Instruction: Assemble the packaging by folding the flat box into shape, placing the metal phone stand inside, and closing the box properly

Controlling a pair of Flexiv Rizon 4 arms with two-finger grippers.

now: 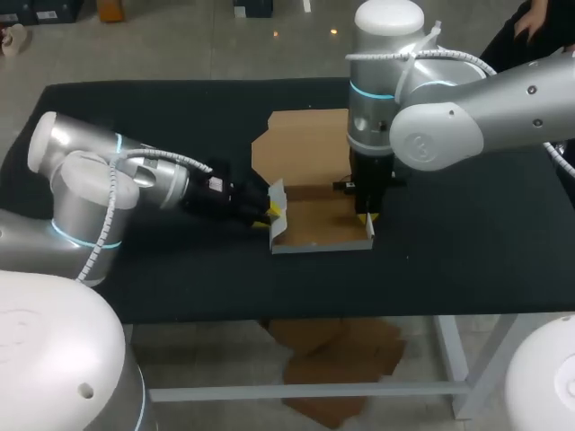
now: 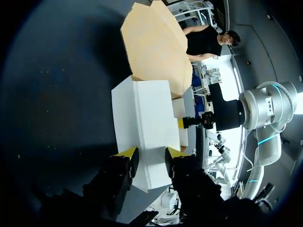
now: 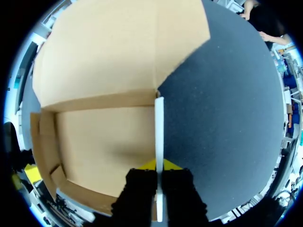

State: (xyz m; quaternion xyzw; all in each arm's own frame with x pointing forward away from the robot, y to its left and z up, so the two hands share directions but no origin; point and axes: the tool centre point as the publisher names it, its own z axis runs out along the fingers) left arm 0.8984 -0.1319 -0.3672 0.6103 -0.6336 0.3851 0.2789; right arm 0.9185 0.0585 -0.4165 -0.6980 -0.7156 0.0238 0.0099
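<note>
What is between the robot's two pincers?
Only the bare brown floor of the box; the left pincer is part open around one side wall, the right pincer holds the other. The head view shows it.

Head above; 2 wrists near box (image 1: pixel 319 224).

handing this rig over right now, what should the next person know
The box sits mid-table with its tray walls up and its lid lying open and flat behind it; no stand inside.
The left gripper is at the left wall; not closed on it.
The right gripper is shut on the right wall.
Done: tray mostly folded.
Left: put in the phone stand, which is not in view, then close the lid.
</note>
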